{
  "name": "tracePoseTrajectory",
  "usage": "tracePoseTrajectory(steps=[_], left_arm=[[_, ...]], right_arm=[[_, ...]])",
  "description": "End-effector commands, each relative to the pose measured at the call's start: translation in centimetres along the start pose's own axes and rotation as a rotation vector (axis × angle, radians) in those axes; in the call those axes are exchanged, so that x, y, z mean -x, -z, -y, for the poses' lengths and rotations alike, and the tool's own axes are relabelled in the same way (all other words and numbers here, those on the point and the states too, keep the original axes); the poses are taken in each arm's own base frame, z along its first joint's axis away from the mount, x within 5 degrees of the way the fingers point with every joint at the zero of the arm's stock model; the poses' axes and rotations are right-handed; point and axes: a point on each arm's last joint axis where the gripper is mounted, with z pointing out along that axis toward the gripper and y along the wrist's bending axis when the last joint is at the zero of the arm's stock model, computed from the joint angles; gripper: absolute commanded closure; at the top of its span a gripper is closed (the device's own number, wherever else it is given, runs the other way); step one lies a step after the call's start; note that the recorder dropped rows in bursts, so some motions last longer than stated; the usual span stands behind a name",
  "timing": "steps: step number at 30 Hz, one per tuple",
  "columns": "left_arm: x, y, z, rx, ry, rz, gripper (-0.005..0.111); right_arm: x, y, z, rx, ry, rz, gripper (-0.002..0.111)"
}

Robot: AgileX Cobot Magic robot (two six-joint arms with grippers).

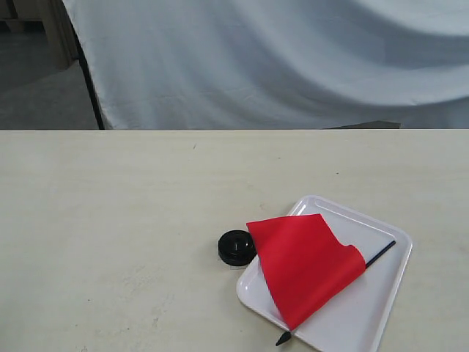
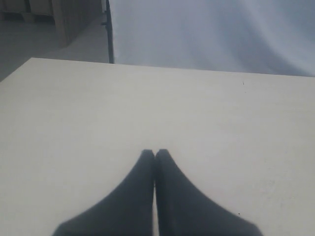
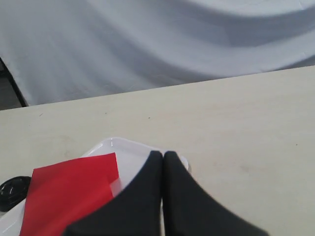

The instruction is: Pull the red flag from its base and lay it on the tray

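Left tool (image 2: 155,155): fingers pressed together, nothing in them, over bare counter (image 1: 110,220) on the left side, well away from the task items. It doesn't show in the exterior view.

The base (image 1: 237,247) sits toward the front edge, right of centre, with its socket empty. It's just beside the tray's left rim; can't tell if they touch.

The red flag (image 1: 304,264) is off the base and lying on the tray (image 1: 363,304), pole diagonal. The pointed tip pokes out past the front rim and the cloth spills over the left rim toward the base.

The tray is near the front right corner.

Right tool (image 3: 163,156): fingers closed, empty, held back in front of the tray.

Judgement: both steps look done. At most, nudge the flag fully inside the rim.
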Motion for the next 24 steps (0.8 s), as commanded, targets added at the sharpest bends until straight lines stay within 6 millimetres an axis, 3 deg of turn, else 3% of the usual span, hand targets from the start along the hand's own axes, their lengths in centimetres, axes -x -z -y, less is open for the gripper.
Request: tracePoseTrajectory(steps=[1, 8, 12, 24], left_arm=[[-0.02, -0.01, 0.05, -0.009, -0.002, 0.004, 0.107], [-0.02, -0.01, 0.05, -0.009, -0.002, 0.004, 0.107], [-0.02, -0.01, 0.05, -0.009, -0.002, 0.004, 0.107], [-0.02, -0.01, 0.05, -0.009, -0.002, 0.004, 0.107]], right_arm=[[-0.45, 0.02, -0.10, 0.013, -0.030, -0.043, 0.109], [-0.59, 0.04, -0.26, 0.028, -0.089, -0.059, 0.109], [-0.59, 0.03, 0.15, -0.013, 0.052, -0.058, 0.109], [-0.60, 0.03, 0.15, -0.013, 0.054, -0.059, 0.109]])
